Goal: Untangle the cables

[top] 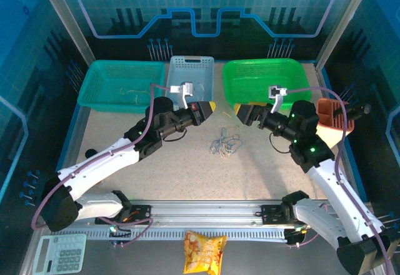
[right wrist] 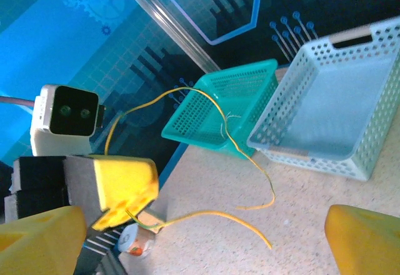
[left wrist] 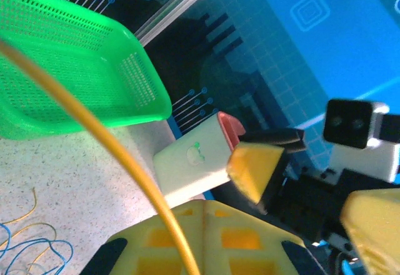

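Firmly closed, the left gripper pinches one tan-yellow cable, the right gripper faces it with jaws spread wide and empty, and the clump of cables lies on the speckled table between both arms

I see a sandy table with tiny dark specks. One basket is teal. The holey basket is pale blue, and the third basket is bright green. The cables are blue, white and yellow. The yellow wire is plain. My left gripper and right gripper have yellow tips. The snack bag is orange and yellow.
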